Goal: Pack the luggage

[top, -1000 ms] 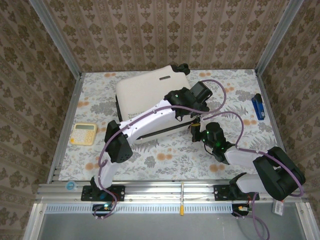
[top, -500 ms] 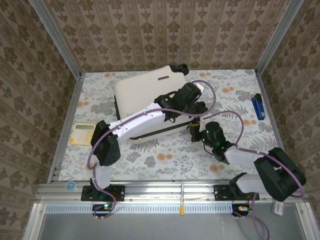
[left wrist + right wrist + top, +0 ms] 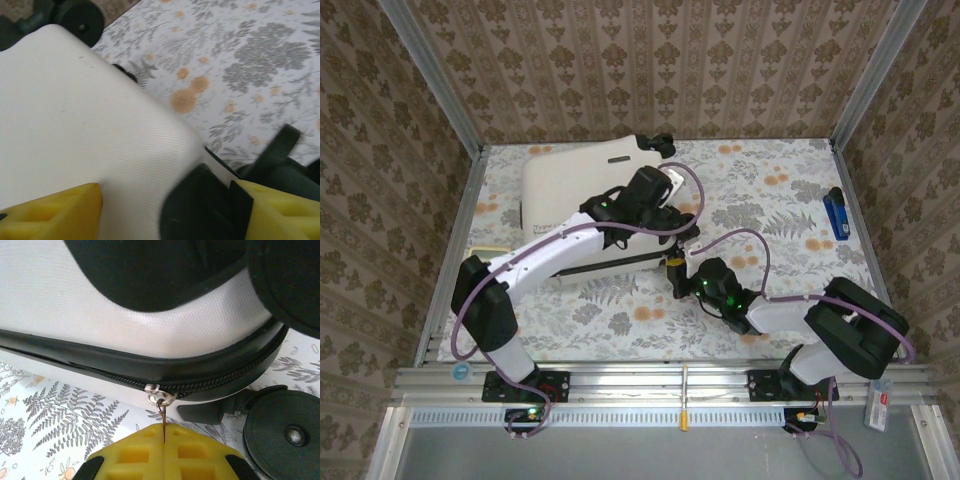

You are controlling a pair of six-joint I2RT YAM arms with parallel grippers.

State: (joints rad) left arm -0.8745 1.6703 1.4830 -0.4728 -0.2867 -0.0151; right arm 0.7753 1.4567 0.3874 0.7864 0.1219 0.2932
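I see the luggage lying lid-down on the far-left part of the table. My left gripper hangs over the white shell, fingers spread wide, nothing pinched. My right gripper is clamped tight on the zipper pull at the near right corner, just beside a black wheel. A blue stapler lies well apart, far right.

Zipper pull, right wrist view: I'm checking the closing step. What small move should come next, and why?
Probably slide the zipper pull a little along the seam: the right gripper is shut on it, its slider sits on that seam of the luggage, and the open left gripper is above the luggage.
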